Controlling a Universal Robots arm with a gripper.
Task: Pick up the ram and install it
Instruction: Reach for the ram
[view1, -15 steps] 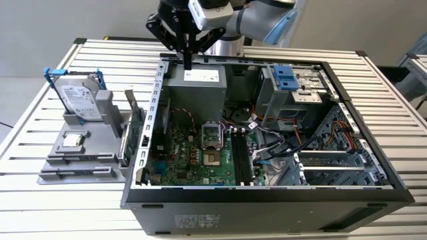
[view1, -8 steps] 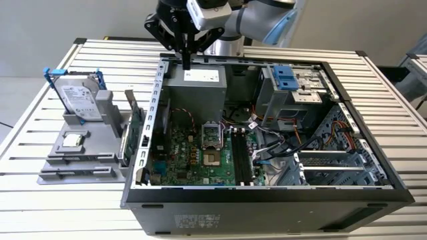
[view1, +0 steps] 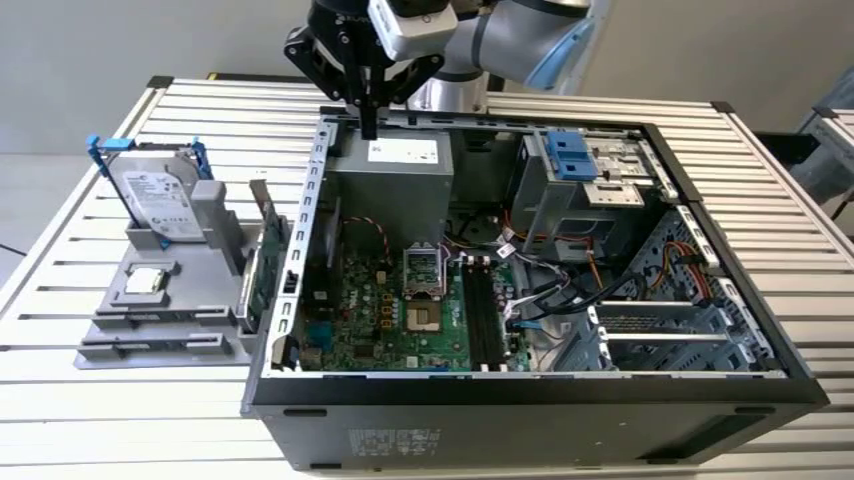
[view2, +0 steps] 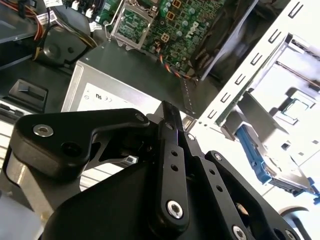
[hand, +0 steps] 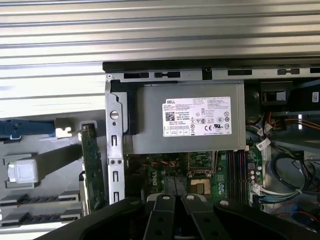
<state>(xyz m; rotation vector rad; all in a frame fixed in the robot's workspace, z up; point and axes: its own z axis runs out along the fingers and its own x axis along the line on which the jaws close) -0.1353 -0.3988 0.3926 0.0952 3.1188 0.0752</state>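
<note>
Ram (view1: 274, 255) untouched as my gripper (view1: 367, 128) hangs over the open case (view1: 534, 420)

On the exterior view's left, the ram stands on edge in the gray holder (view1: 160, 320) on the bench (view1: 134, 430), just beside the case. My gripper, drawn closed with nothing in it, hovers above the power supply (view1: 387, 175). Farther right, the memory slots (view1: 481, 310) look bare; I judge pick-up and install both undone.

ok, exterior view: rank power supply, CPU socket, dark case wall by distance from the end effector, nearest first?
1. power supply, just below the end effector.
2. CPU socket, mid-motherboard.
3. dark case wall, along the view's bottom edge.
</note>
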